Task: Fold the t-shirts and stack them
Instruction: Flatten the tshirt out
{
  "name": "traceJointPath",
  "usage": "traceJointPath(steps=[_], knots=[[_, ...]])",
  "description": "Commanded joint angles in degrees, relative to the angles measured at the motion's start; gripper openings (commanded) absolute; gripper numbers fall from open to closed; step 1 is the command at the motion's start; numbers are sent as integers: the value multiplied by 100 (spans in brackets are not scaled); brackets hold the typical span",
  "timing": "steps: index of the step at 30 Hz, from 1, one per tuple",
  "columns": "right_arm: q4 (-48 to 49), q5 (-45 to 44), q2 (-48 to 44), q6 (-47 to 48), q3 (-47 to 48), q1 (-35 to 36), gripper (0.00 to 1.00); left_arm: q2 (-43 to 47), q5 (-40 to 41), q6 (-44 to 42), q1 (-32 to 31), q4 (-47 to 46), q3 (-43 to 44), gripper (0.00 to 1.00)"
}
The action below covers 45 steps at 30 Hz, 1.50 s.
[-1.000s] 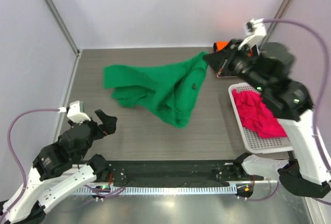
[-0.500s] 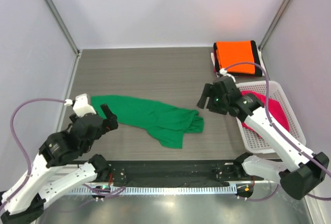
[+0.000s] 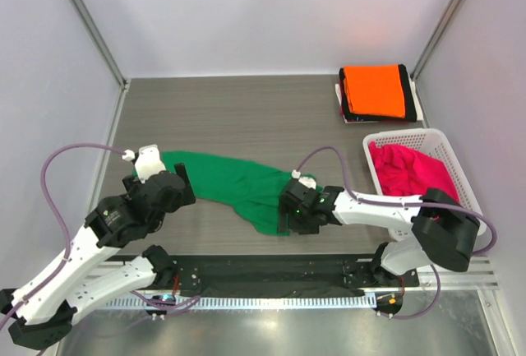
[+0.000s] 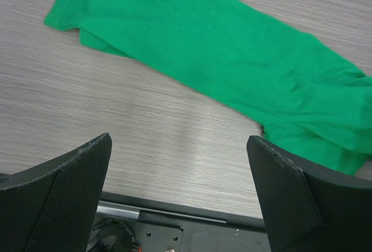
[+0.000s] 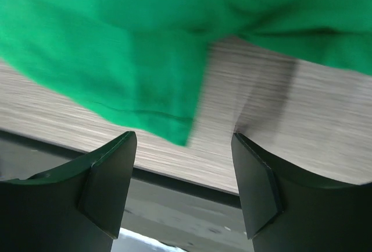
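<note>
Robotics lab test cell rather than a home. Boxed in on three sides by plain pale wall panels (image 3: 263,19), with slanting grey metal frame posts (image 3: 88,23) at the far corners of a grey wood-grain tabletop (image 3: 246,109). Bolted along the near edge on a black mounting rail (image 3: 271,272): two white-and-black robot arms (image 3: 82,249) trailing looped purple-grey cables (image 3: 46,179).

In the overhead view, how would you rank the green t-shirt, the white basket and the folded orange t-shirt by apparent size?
1. The green t-shirt and the white basket: about alike, too close to rank.
2. The orange t-shirt: clearly smallest.
</note>
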State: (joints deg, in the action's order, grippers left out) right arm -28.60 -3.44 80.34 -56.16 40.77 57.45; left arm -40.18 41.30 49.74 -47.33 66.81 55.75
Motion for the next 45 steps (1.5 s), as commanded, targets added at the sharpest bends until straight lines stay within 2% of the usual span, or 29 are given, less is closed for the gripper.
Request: traceJointPath(steps=[1,5,7,9,10,13,16,17,19,20,21,23,24,25,27,30,32,36,40,45], knots=[[846,10,236,-290,54,161,72,10,63,133,110,25,-2,100],[1041,72,632,-361,106,328,69,-42,-16,54,215,-53,-55,100],[1041,45,851,-334,159,381,57,-77,-104,10,321,-159,-142,100],[1023,-24,922,-334,142,381,42,-112,-271,-51,469,-290,-196,100],[980,-86,966,-334,115,381,27,-130,-324,-78,531,-326,-213,100],[769,-419,1010,-247,115,381,1,-287,-569,-262,839,-466,-135,100],[209,-892,678,16,534,285,1,-560,-974,-657,1392,-572,119,100],[-21,-1104,285,122,728,110,1,-830,-1088,-893,1593,-572,199,100],[-765,-1534,-156,533,1428,-206,1,-1096,-1605,-1123,2340,-633,453,100],[-961,-1580,-367,710,1677,-460,1,-1271,-1842,-1237,2630,-660,524,100],[-1102,-1589,-778,886,1897,-1002,1,-1351,-2036,-1351,3207,-686,577,100],[-1507,-1485,-1019,1464,2556,-1629,1,-1457,-2599,-1431,3781,-835,622,99],[-1613,-1440,-1107,1659,2741,-2093,1,-1570,-2748,-1440,4332,-888,517,100],[-1796,-1396,-1108,1809,3013,-2254,1,-1598,-3107,-1423,4581,-958,421,100],[-1851,-1230,-1073,2100,3103,-2422,1,-1659,-3434,-1344,5291,-1335,166,96],[-1799,-861,-1029,2127,2911,-2458,1,-1598,-3752,-1028,5943,-2045,-537,90],[-1632,-685,-1125,2057,2568,-2467,1,-1501,-3769,-703,6112,-2329,-1047,86],[-1342,-360,-1318,1986,2067,-2458,1,-1273,-4102,-228,6131,-3267,-1846,72],[-1271,-289,-1266,2048,1873,-2458,1,-1106,-4007,-201,5876,-3525,-2076,68],[-1113,-210,-1108,2066,1794,-2458,1,-1123,-3840,-43,5209,-3823,-2418,68]])
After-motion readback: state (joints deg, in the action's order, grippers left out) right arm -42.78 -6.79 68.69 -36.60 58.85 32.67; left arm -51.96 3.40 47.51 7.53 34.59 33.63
